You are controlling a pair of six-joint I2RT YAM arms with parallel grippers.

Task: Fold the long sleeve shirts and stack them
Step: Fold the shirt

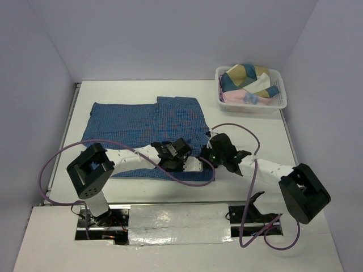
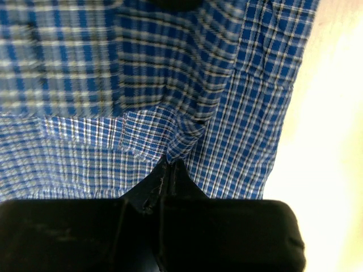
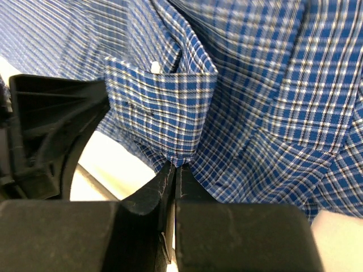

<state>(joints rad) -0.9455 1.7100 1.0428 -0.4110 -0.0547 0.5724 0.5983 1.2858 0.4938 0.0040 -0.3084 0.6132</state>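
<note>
Overhead view: you have even, diffuse, faintly violet light. The table (image 1: 238, 96) right of the blue checked shirt (image 1: 142, 122) is bright, and shadows are faint. The silver strip (image 1: 170, 218) nearer you than the shirt shows mottled glare.
Left wrist view: the weave is soft and blurs toward the top. The table right of the shirt washes out to cream.
Right wrist view: the checks are sharper.
The left gripper (image 2: 170, 163) and right gripper (image 3: 174, 167) read near-black, with detail lost.

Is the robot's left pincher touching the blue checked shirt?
Touching. In the left wrist view, the left gripper has its jaws closed together, with a puckered fold of the blue checked shirt pinched at their tips.
</note>
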